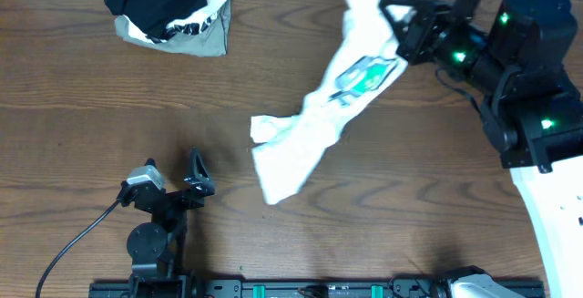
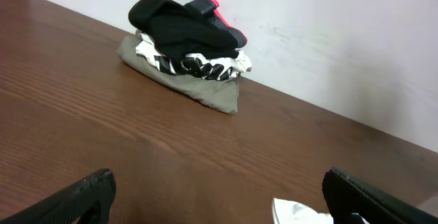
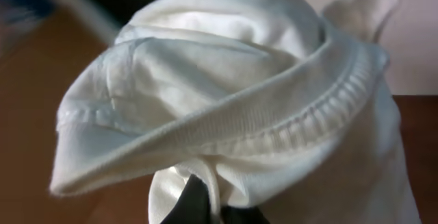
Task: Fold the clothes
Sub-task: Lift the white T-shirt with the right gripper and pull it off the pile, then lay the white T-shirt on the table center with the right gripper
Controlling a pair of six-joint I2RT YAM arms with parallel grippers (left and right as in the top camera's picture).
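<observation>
Right gripper (image 1: 393,29) is clamping shut on the white T-shirt (image 1: 305,129) near the far edge of the table (image 1: 91,107). Its fingers are mostly hiding under cloth, and in the wrist view bunched fabric and a ribbed hem are filling nearly the whole frame. The one shirt is hanging in a twisted rope from that grip, its lower end lying crumpled on the table near the middle and its top running out of the overhead picture. A greenish patch is showing on it, and I cannot tell whether that is print or light. The left gripper (image 1: 173,175) is standing wide open and holding nothing, well apart from the shirt. One pile of clothes (image 1: 168,11) is sitting at the far left: black on top, white with black print, then olive-grey beneath, three visible layers, with the exact garment count hard to make out.
</observation>
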